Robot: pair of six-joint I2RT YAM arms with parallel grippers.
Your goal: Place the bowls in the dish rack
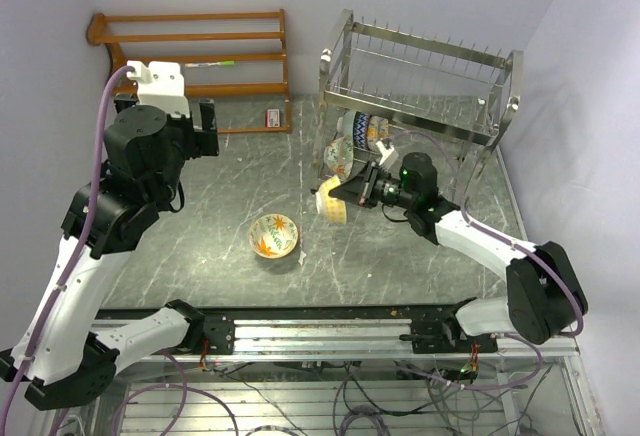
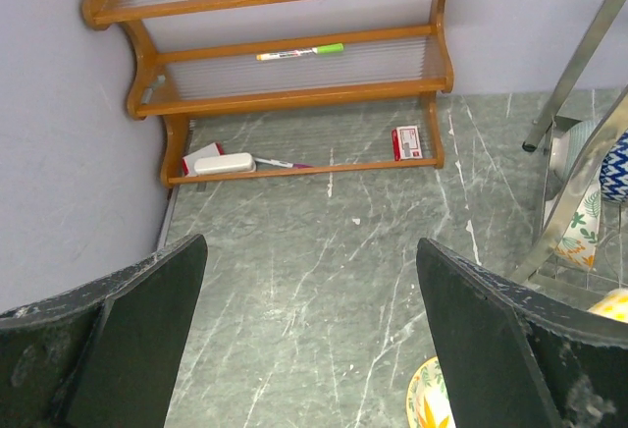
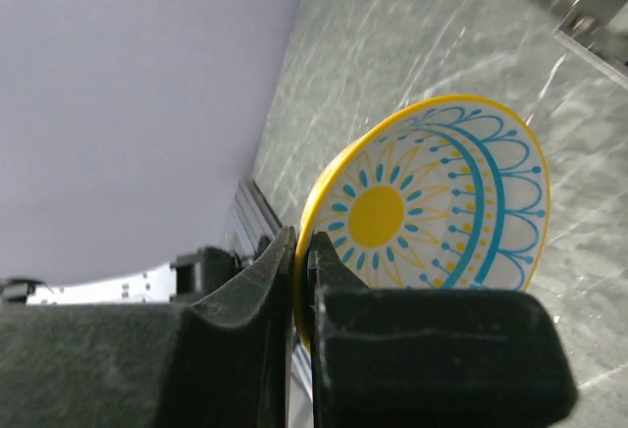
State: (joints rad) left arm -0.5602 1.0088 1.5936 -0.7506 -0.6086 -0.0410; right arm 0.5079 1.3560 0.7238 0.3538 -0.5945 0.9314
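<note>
Centre frame: right gripper (image 3: 302, 251) clamped on the rim of yellow-teal bowl (image 3: 432, 202), near dish rack (image 1: 420, 66) at upper right. Left gripper (image 2: 309, 246) wide open, empty. Red-white box (image 2: 406, 141): print unreadable.

Green stone table (image 1: 225, 211) and what is on it
A bowl (image 1: 273, 235) with orange leaves is set near the middle. A wooden shelf (image 1: 195, 41) and a wire dish rack (image 1: 420, 76) are stood at the back, with a small red box (image 1: 272, 117) by the shelf.
</note>
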